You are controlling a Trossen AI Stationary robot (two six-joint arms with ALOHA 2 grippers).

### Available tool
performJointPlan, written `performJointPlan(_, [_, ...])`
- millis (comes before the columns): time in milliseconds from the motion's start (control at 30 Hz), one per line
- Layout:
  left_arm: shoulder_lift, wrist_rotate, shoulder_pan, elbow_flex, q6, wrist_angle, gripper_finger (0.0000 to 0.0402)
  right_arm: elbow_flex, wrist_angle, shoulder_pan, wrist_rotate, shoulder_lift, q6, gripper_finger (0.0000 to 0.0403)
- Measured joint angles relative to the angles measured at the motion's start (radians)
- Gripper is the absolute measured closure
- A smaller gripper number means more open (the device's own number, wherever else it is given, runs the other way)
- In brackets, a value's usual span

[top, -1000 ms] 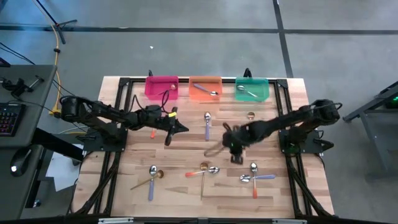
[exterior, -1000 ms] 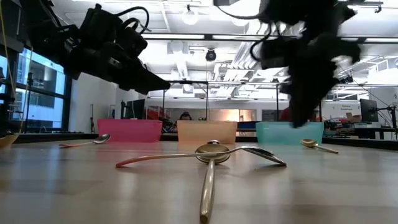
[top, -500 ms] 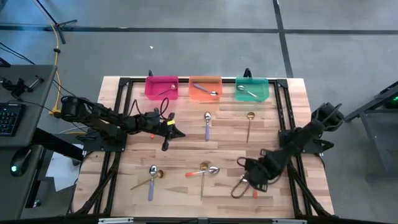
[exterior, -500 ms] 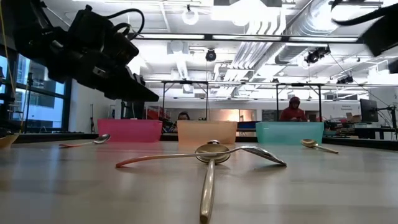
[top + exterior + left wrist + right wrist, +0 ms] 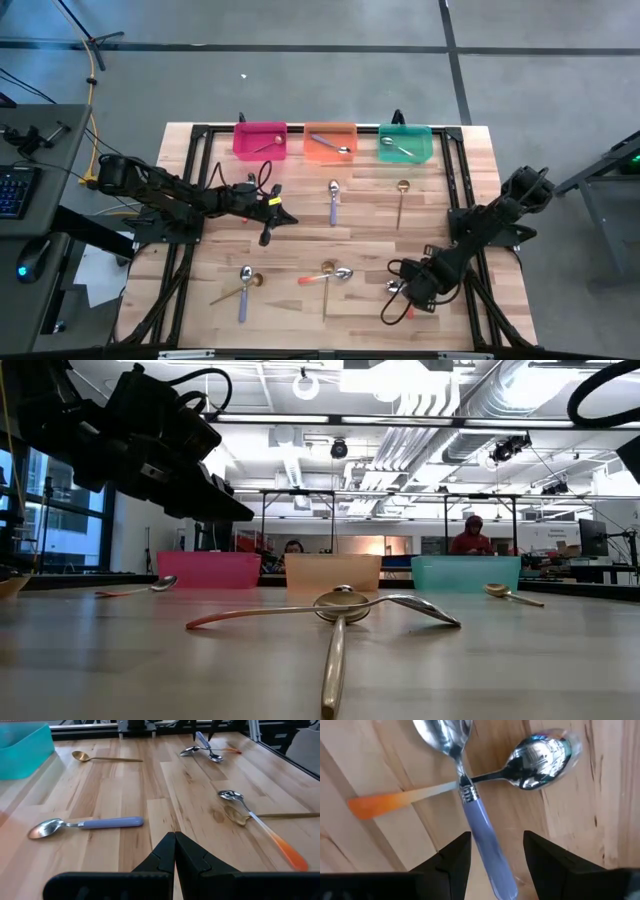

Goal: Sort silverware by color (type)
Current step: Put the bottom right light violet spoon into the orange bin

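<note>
Right gripper [image 5: 492, 852]: hanging open directly over crossed purple-handled spoon [image 5: 482, 827] and orange-handled spoon [image 5: 395, 800] at worktop [image 5: 300, 235] front right, fingers straddling the purple handle for pickup. Left gripper [image 5: 175, 851]: closed, empty, waiting mid-worktop.

A robotics lab in an open, industrial-style office space. In the low view, exposed ducts and pipes [image 5: 470, 430] run across the upper frame, with round ceiling lamps [image 5: 306, 382] between them. Far back at centre, two people [image 5: 472, 536] sit among workbenches on black metal frames. In the high view, a wooden table [image 5: 300, 250] stands on grey concrete floor [image 5: 300, 90], a keyboard [image 5: 8, 190] at the left edge.
</note>
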Motion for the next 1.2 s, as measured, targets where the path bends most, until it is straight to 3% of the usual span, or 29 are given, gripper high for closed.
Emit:
performJointPlan(533, [0.000, -0.017, 0.000, 0.000, 0.000, -0.001, 0.0401, 0.000, 0.075, 0.000, -0.008, 0.086, -0.050, 0.0289])
performJointPlan(800, [0.000, -0.053, 0.000, 0.000, -0.026, 0.010, 0.0401, 0.004, 0.065, 0.000, -0.009, 0.097, -0.073, 0.0379])
performJointPlan(1200, [0.000, -0.097, 0.001, 0.002, -0.079, 0.046, 0.0401, 0.066, 0.024, -0.036, -0.009, 0.033, -0.122, 0.0380])
